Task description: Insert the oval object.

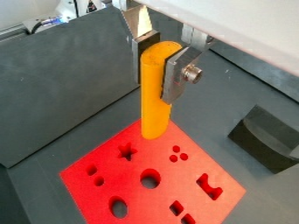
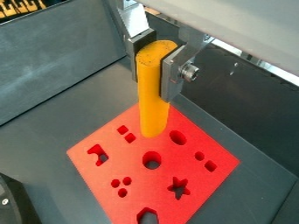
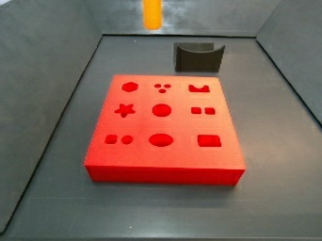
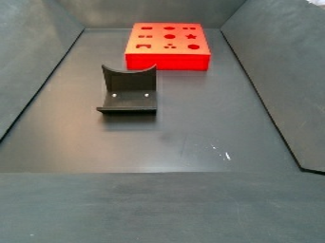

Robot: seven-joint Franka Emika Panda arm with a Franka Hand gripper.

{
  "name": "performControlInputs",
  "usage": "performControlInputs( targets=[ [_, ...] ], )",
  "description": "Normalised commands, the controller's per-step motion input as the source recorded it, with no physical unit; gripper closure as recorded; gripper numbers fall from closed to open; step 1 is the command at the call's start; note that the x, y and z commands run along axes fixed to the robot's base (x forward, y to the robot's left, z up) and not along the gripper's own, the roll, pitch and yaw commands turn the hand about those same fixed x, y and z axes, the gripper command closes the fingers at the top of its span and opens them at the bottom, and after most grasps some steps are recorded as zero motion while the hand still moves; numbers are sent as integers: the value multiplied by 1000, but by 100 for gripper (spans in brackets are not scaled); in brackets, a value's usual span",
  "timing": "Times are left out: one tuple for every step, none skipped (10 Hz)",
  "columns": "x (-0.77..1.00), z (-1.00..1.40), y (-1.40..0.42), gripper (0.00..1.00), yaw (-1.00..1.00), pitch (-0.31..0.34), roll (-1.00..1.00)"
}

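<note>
My gripper (image 1: 159, 70) is shut on the oval object (image 1: 153, 109), a long orange-yellow peg held upright by its upper part between the silver fingers. This shows in both wrist views, with the gripper (image 2: 156, 66) and the peg (image 2: 153, 109). The peg's lower end hangs above the middle of the red block (image 1: 176, 179), (image 2: 122, 149), apart from it. The block has several shaped holes, among them an oval one (image 1: 118, 207), (image 2: 177, 137). In a side view only the peg's lower end (image 3: 152, 13) shows, high above the block (image 3: 141, 124). The gripper is out of both side views.
A dark grey curved holder (image 3: 198, 56) stands on the floor beyond the block; it also shows in a wrist view (image 1: 268, 136) and in a side view (image 4: 127, 90), in front of the block (image 4: 169, 59). Dark sloping walls enclose the floor.
</note>
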Motion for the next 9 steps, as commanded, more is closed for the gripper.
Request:
performControlInputs(
  targets=[
    [251,-191,-117,100,-411,27,0],
    [240,-360,-297,100,-694,0,0],
    [60,-340,-274,100,-817,-44,0],
    [54,-394,-294,100,-811,-64,0],
    [286,-629,-423,100,-606,0,59],
    [54,-529,-494,100,-546,54,196],
    [60,-477,-514,100,-589,11,166],
    [0,-489,-469,100,-714,0,150],
    [0,-500,-377,100,-811,0,139]
  ],
)
